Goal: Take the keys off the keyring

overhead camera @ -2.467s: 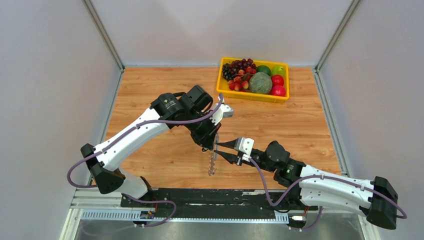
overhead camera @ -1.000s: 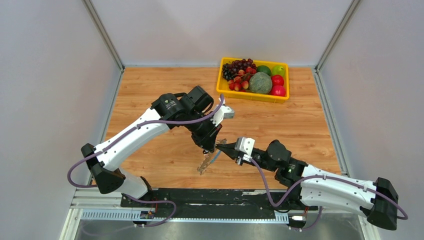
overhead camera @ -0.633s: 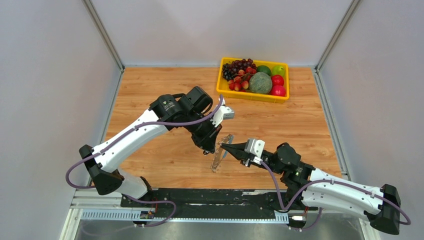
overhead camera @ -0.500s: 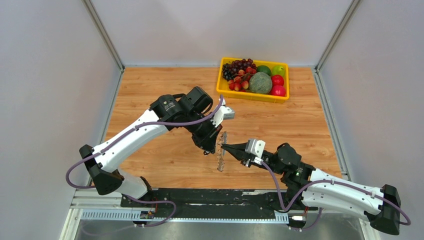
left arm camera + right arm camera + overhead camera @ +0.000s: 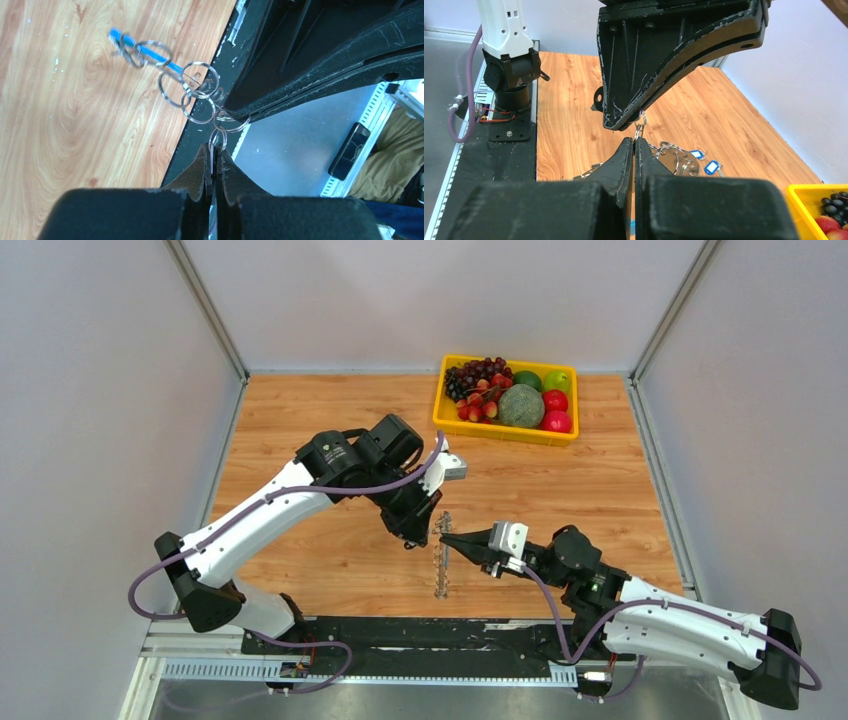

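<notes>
Swinging askew a moment ago, the keyring (image 5: pixel 441 560) now hangs straight from the left gripper (image 5: pixel 421 533), clamped on its top link, while the right gripper (image 5: pixel 447 538), pinched together, touches that link; the keys (image 5: pixel 696 154) are not yet off.

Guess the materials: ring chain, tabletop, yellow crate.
The ring chain: likely steel; thin wire loops, bright glints. The tabletop: wood or wood-look laminate; visible grain, matte; can't tell which. The yellow crate: probably moulded plastic; uniform colour, smooth rim.

From above, the keyring (image 5: pixel 441 558) shows clearly as a narrow strip; the right wrist view's edge cuts off the yellow crate (image 5: pixel 814 189).
</notes>
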`<control>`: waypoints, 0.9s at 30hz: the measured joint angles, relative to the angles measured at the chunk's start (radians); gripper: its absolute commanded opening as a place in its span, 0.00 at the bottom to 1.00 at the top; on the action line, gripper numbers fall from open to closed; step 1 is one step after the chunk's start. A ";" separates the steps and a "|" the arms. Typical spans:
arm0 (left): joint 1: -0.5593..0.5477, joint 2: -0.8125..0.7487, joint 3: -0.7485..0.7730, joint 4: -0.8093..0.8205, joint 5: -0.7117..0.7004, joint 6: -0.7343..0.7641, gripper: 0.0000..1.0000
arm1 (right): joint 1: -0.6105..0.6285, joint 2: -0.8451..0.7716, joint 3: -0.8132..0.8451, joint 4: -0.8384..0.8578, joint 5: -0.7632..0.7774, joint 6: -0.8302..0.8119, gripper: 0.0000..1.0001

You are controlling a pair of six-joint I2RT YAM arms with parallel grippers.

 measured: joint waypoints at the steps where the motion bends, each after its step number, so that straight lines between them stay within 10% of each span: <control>1: -0.002 -0.001 0.002 -0.002 -0.007 0.003 0.00 | 0.000 0.003 0.005 -0.005 -0.006 0.000 0.00; 27: -0.088 -0.100 0.012 -0.022 -0.189 0.213 0.00 | -0.006 0.184 0.146 -0.049 -0.076 0.040 0.00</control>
